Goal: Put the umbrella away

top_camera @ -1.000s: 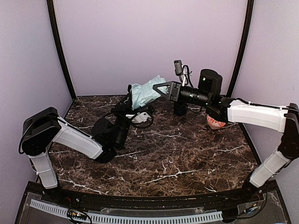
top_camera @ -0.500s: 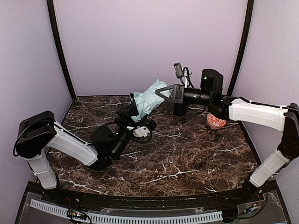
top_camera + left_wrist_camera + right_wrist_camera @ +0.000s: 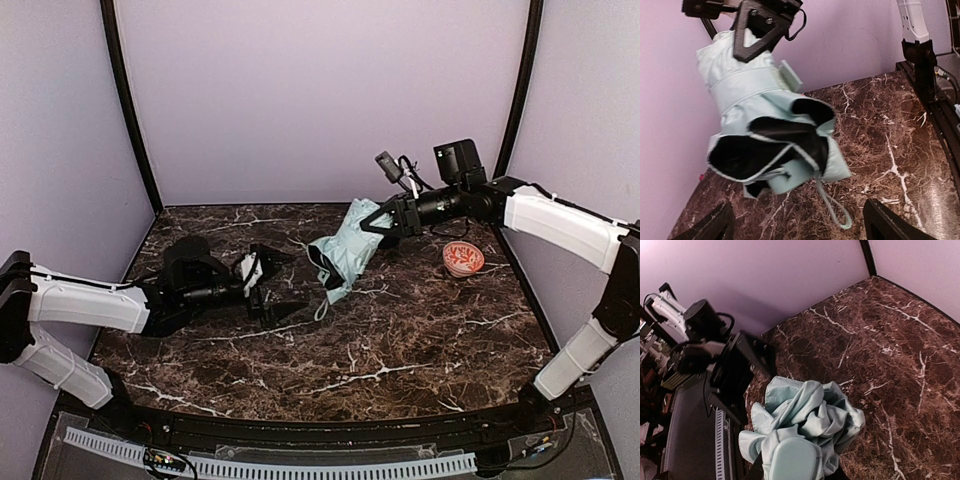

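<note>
Mint fabric hangs bunched below my right claw (image 3: 378, 222), which pinches the umbrella (image 3: 345, 255) at its upper end. The black-lined folds and wrist strap (image 3: 832, 212) dangle beneath it, low over the marble table (image 3: 420, 345). My left claw (image 3: 283, 283) sits spread wide, facing the bundle but apart from it. I'd want a firm pinch and a slow carry, so the loose folds don't spill open.

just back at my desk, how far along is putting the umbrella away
Done: umbrella collapsed into a bundle, band around it. In hand: right gripper holds it by one end; left gripper is open, apart from it. Left: stowing it; lower folds hang loose.
</note>
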{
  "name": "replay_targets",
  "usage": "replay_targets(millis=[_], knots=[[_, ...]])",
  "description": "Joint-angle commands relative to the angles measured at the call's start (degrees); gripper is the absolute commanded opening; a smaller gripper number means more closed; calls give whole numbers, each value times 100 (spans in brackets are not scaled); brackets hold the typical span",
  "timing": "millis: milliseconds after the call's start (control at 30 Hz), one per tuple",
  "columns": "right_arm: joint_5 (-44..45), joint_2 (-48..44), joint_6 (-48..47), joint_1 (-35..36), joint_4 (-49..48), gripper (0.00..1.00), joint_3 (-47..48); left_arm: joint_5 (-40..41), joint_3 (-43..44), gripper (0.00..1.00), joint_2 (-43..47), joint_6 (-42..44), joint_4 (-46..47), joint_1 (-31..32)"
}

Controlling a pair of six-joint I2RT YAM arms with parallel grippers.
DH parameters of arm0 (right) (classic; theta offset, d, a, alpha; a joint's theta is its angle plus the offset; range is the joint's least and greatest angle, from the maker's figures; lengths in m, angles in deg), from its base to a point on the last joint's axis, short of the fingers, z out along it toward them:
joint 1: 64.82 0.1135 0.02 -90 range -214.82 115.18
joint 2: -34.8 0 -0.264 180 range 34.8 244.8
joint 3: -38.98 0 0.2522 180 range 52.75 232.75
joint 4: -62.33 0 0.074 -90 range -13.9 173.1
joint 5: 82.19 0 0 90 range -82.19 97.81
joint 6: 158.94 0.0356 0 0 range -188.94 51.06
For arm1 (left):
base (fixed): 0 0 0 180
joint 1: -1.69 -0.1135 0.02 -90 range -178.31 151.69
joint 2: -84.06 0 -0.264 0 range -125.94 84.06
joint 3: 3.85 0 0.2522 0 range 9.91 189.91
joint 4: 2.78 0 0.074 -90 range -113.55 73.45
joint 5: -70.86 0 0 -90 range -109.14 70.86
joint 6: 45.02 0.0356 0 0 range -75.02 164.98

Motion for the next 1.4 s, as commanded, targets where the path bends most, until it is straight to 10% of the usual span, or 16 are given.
replay_targets(millis=[0, 267, 600, 1267, 1367], knots=[[-1221, 278, -1262, 164, 1371, 0, 175, -1760, 185, 91, 109, -1718, -442, -523], [-1783, 1924, -2979, 694, 3125, 0, 929, -2954, 1379, 84, -1020, -2577, -1574, -758], [-1106, 4315, -2826, 606, 3412, 18, 2426, -1303, 1754, 77, -2112, -2801, -2421, -814], [1105, 3881, -1106, 313, 1182, 73, 2658, -1498, 1696, 74, -2695, -2920, -2164, -810], [1521, 3424, -998, 293, 864, 95, 2385, -1657, 1678, 74, -2704, -3009, -2102, -808]])
